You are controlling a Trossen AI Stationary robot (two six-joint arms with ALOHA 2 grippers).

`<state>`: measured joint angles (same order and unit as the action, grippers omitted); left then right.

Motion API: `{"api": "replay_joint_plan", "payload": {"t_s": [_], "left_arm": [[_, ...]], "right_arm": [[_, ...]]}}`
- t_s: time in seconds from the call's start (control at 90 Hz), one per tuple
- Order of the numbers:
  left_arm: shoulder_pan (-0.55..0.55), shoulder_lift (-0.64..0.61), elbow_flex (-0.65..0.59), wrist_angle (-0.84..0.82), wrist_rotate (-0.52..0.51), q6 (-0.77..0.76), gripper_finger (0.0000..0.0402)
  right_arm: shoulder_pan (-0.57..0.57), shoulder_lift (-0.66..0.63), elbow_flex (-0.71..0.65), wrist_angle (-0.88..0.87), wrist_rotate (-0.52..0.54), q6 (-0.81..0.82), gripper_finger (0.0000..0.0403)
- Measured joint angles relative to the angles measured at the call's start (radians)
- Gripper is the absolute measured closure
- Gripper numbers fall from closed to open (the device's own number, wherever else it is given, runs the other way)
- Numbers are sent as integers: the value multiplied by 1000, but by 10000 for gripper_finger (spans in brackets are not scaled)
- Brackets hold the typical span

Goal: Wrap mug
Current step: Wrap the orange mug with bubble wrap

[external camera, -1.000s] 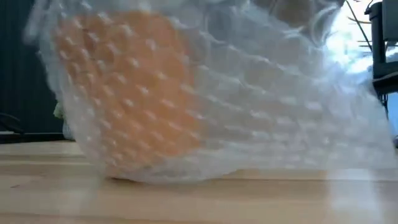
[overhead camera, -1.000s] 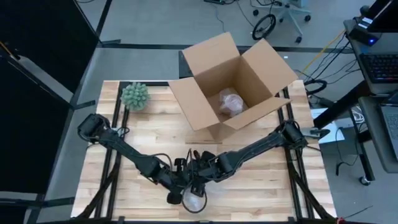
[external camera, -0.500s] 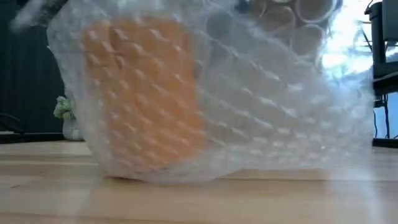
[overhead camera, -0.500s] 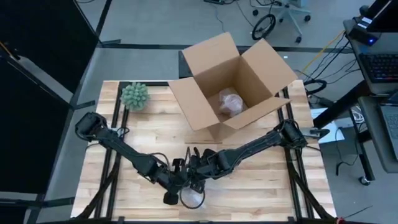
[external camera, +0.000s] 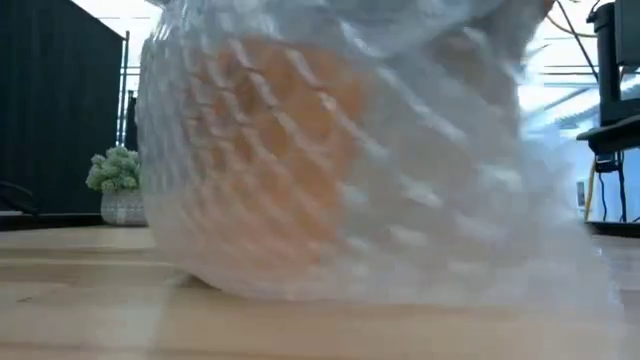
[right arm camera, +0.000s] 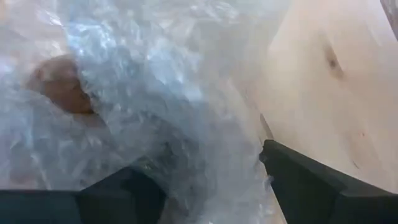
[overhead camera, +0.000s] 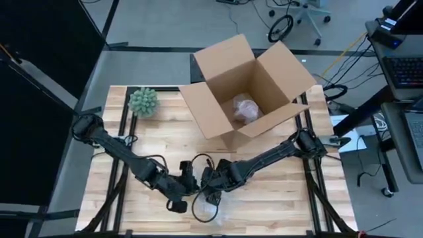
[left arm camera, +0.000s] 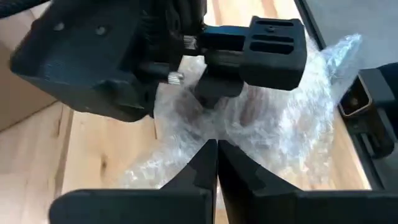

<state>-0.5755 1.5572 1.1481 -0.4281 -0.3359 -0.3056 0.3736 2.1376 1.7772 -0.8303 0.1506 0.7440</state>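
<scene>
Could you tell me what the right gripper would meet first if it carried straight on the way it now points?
The right gripper, fingers apart, points into the bubble wrap directly ahead, so it would most likely meet that first. The orange mug shows inside the wrap, farther along; how far is unclear.

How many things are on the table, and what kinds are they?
Cardboard box: 1
Little plant: 1
Bubble-wrapped bundles: 2, one inside the box, one orange mug bundle at the table's front edge
Total: 4
</scene>
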Motion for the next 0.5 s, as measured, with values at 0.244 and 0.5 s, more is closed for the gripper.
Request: {"api": "replay_joint_plan", "payload": {"t_s": [0.244,0.5], "left_arm": [[-45,-27,-1,-104,-82,-54,401],[-69,-14,-1,-55,-105,-52,402]], "right_arm": [[-2,-2,99,-91,8,-38,172],[-8,-4,157,-95,3,-62,172]]}}
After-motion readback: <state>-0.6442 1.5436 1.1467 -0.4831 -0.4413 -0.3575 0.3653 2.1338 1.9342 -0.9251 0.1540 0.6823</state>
